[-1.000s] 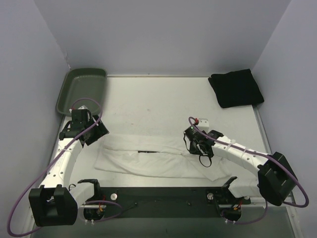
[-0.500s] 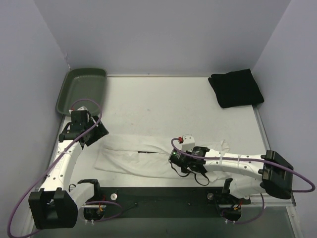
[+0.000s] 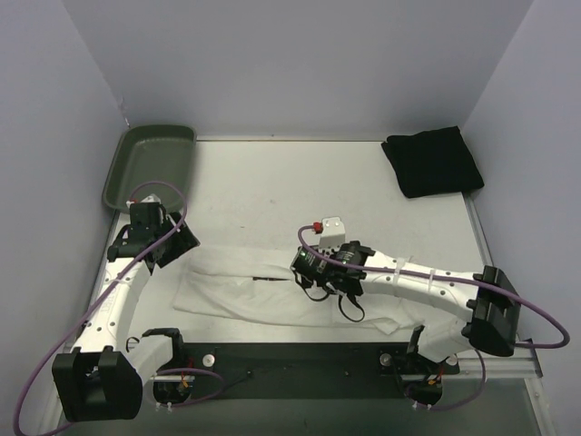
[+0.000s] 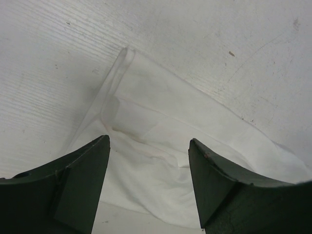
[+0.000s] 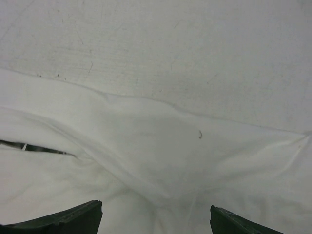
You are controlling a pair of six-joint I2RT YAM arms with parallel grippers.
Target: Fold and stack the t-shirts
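Observation:
The white t-shirt [image 3: 238, 289] lies as a long rumpled band across the near part of the table. Its left corner [image 4: 161, 126] shows in the left wrist view and its wrinkled middle [image 5: 146, 141] fills the right wrist view. My left gripper [image 3: 180, 247] hovers at the shirt's left end, open [image 4: 148, 141], with only cloth below it. Over the middle of the band my right gripper [image 3: 307, 270] stands wide open [image 5: 155, 207], holding nothing. The black t-shirt [image 3: 432, 162] lies folded at the back right corner.
A dark green tray [image 3: 150, 163] leans at the back left corner. Purple cables loop beside both arms. Walls close in the table [image 3: 272, 182] on the left, back and right. A black bar [image 3: 290, 356] runs along the near edge between the arm bases.
My right gripper has swung left along the white t-shirt and gone from shut to wide open. The left gripper has barely moved.

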